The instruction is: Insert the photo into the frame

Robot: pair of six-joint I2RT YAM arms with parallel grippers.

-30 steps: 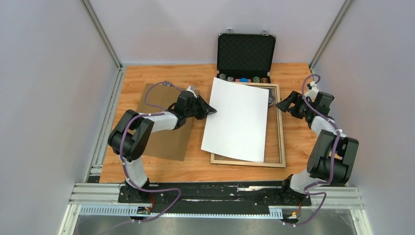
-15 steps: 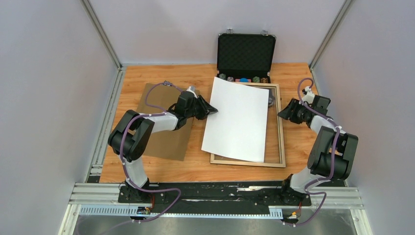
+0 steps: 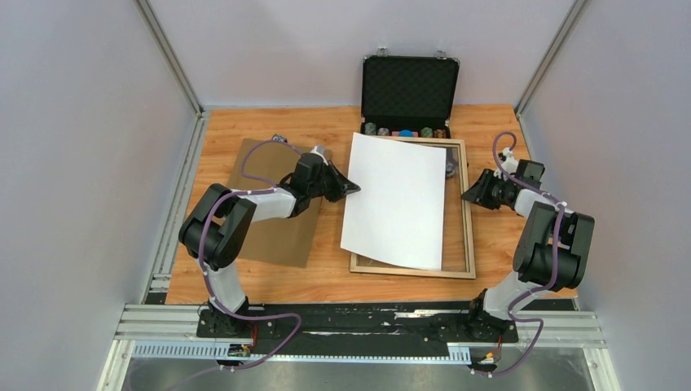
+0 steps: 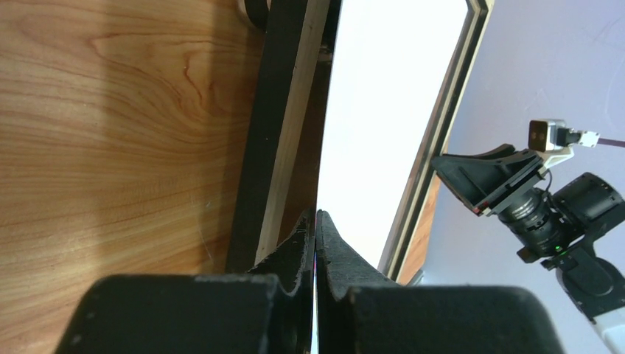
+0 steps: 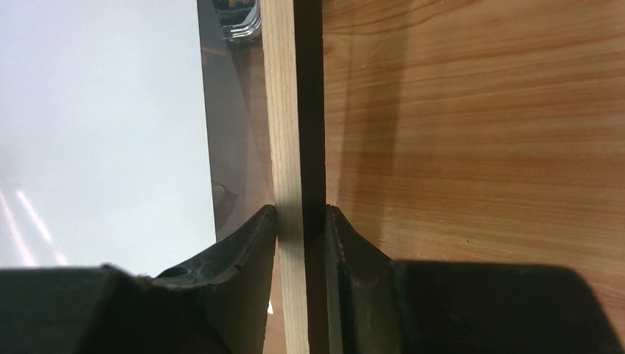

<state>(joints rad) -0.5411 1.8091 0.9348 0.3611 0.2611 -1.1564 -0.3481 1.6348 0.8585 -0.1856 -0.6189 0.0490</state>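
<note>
My left end effector (image 3: 352, 189) is pinched shut on the left edge of the photo (image 3: 397, 199). The photo lies white back up, skewed across the frame (image 3: 470, 228) on the table (image 3: 326, 285), and hides the frame's left rail. My right end effector (image 3: 470, 195) is closing onto the frame's right rail, with a finger on each side of it. I judge the photo to be light and floppy (it would sag if carried by one corner), so an edge pinch suits it. The frame looks stiff and thin-railed, best held mid-rail. I count one photo, one frame, one brown panel (image 3: 277, 236) and one black case (image 3: 410, 85).
</note>
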